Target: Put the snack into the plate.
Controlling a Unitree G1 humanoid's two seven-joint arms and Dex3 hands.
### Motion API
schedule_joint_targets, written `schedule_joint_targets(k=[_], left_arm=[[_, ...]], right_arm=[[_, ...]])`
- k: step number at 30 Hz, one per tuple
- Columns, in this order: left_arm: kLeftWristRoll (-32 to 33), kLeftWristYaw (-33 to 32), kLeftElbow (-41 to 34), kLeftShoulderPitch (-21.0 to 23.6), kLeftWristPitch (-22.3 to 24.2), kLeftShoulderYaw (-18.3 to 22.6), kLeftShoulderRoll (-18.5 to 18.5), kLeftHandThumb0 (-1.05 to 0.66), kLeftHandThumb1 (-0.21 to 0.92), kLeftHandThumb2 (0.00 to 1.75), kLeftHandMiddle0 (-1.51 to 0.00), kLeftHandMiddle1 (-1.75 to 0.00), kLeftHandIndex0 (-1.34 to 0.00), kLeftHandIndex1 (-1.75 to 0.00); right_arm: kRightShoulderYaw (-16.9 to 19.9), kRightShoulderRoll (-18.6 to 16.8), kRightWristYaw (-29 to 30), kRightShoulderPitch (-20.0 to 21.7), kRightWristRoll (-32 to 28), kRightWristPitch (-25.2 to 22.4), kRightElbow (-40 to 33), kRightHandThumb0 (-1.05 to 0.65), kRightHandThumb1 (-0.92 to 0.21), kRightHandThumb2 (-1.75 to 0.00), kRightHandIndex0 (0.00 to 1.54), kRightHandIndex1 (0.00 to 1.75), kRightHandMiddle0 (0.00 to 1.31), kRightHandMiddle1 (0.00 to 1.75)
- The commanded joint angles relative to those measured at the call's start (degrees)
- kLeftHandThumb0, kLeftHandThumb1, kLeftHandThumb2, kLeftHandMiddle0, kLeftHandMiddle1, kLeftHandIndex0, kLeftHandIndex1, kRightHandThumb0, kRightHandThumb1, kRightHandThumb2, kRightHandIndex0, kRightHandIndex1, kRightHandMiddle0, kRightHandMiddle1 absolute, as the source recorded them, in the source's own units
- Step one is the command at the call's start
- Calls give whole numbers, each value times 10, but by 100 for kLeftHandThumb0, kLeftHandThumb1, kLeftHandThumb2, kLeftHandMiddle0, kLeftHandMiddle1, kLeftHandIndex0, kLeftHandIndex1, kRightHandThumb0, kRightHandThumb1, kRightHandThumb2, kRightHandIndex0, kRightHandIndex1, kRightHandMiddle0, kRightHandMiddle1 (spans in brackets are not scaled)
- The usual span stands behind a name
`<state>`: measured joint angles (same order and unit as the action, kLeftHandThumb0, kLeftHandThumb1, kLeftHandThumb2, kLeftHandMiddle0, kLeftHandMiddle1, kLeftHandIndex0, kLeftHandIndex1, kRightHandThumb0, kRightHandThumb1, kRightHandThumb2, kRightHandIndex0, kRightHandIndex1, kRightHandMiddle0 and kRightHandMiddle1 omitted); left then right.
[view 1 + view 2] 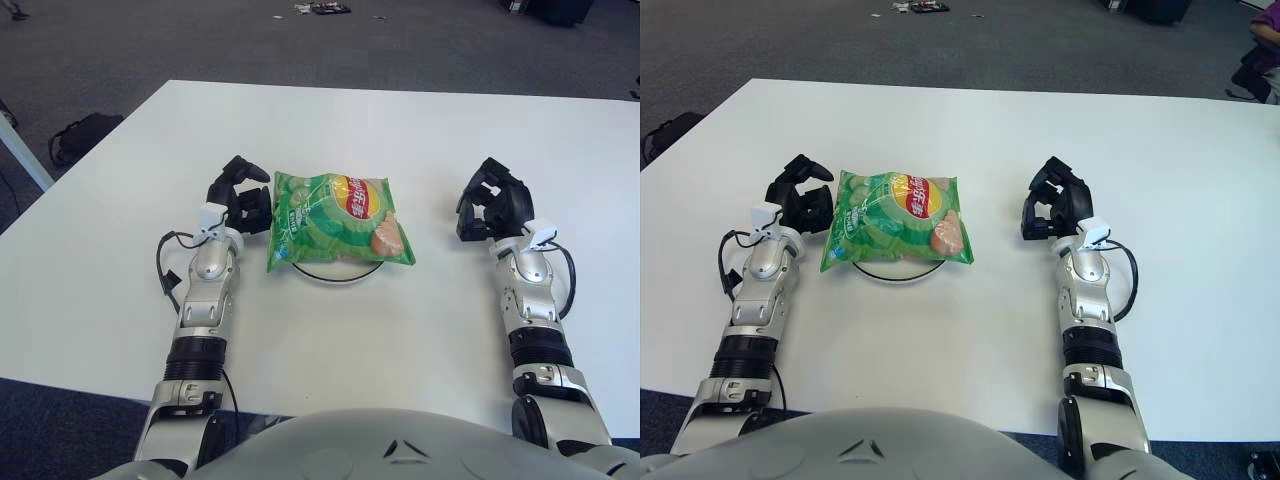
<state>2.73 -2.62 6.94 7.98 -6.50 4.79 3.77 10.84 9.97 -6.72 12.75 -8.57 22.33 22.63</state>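
We start with the white bench (420, 360), which fills most of both views and carries everything the task concerns. On it, a little toward our left side of the middle, the green snack (338, 219) bag lies flat, label up, and it already sits over the plate (338, 276): only a thin dark arc of the plate's rim shows from under the bag's near edge, with the rest hidden beneath the bag. We judge from this that the placing is done or all but done, since the bag covers the plate rather than lying beside it, though we cannot tell how well it is centred on what it hides. Our left hand (243, 202) shows just beside the bag's left edge, its dark fingers loosely spread toward the bag and, as far as we can tell, holding nothing; whether a fingertip touches the wrapper we cannot tell. That position fits a hand letting go, close enough to steady the bag yet not clamped on it. Our right hand (491, 210) shows to the right of the bag, well apart from it, fingers curled inward over an empty palm, idle and kept clear so it cannot nudge the light bag off the plate. The bag looks puffed and slippery, so we think a careless sweep from either side could slide it. Beyond the bench's far edge is grey floor (200, 40).
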Motion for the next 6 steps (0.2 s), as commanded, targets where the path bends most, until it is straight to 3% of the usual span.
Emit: schedule_joint_targets(k=[1,6], left_arm=[[-4,5,32,-46,-11,-2,-8,-45,40,122,-129,-175,-55,-175],[-7,5,37,-44,-14,-2,-5,-45,41,121,-128,-175,-54,-175]], right_arm=[[-1,-46,-6,-70,-14,12,64,-1,6,-175,87,175,70,175],[1,-47,-9,-67,-15,16,69,-1,6,-175,87,174,70,175]])
